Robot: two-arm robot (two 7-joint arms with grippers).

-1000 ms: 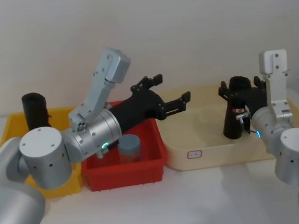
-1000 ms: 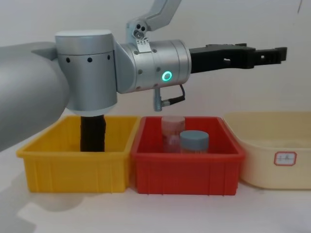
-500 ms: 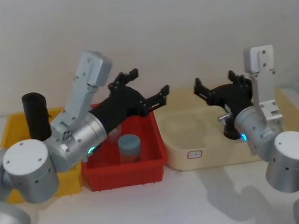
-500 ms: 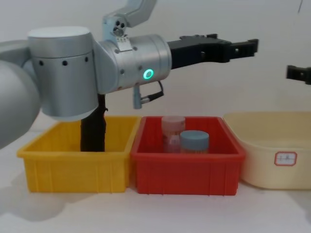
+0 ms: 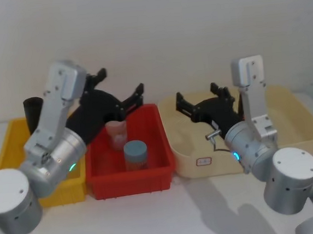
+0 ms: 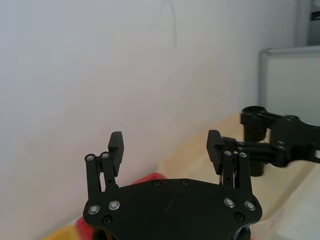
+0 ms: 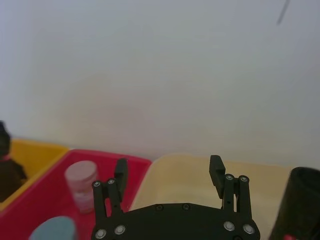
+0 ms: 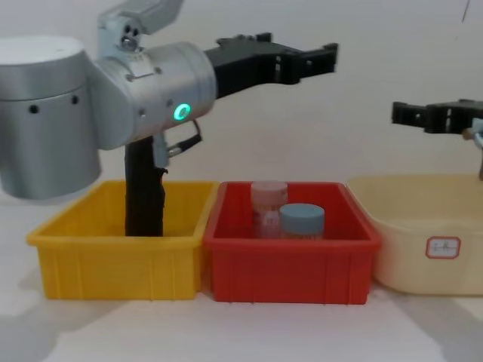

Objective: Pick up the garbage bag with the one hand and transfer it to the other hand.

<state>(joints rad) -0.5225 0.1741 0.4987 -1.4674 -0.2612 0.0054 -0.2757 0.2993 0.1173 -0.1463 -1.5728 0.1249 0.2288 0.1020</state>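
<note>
Black and pronged, your left gripper [image 6: 165, 139] has its fingers spread wide with nothing between them. It is raised well to the left of the cream tray [image 5: 188, 157], above the back of the red bin [image 5: 160, 168]. Your right gripper [image 7: 168, 164], equally spread and empty, hovers over the cream tray's left half. Just beside it, inside that tray as far as you can see, the garbage bag [image 7: 304, 200] stands upright. It is a matt black cylinder of tightly wound film, with a sliver of its red label band [image 7: 288, 237] showing low on its side. Judge it light but firm, likely to hold its shape under a squeeze. The plastic skin looks smooth, so it may slide, or an outer layer may slip, if you pinch too lightly. Take it across the body near the banded middle and leave one end free for the second gripper at the hand-over. Tall and narrow, it could topple from a glancing touch. Left of the tray, the glossy hard-plastic red bin holds a translucent pink jar [image 5: 116, 132] and a blue-lidded jar [image 5: 135, 151]. Beyond that, the yellow bin [image 5: 5, 147] holds a black roll [image 5: 33, 108] with a reddish band too, so don't mistake it.
</note>
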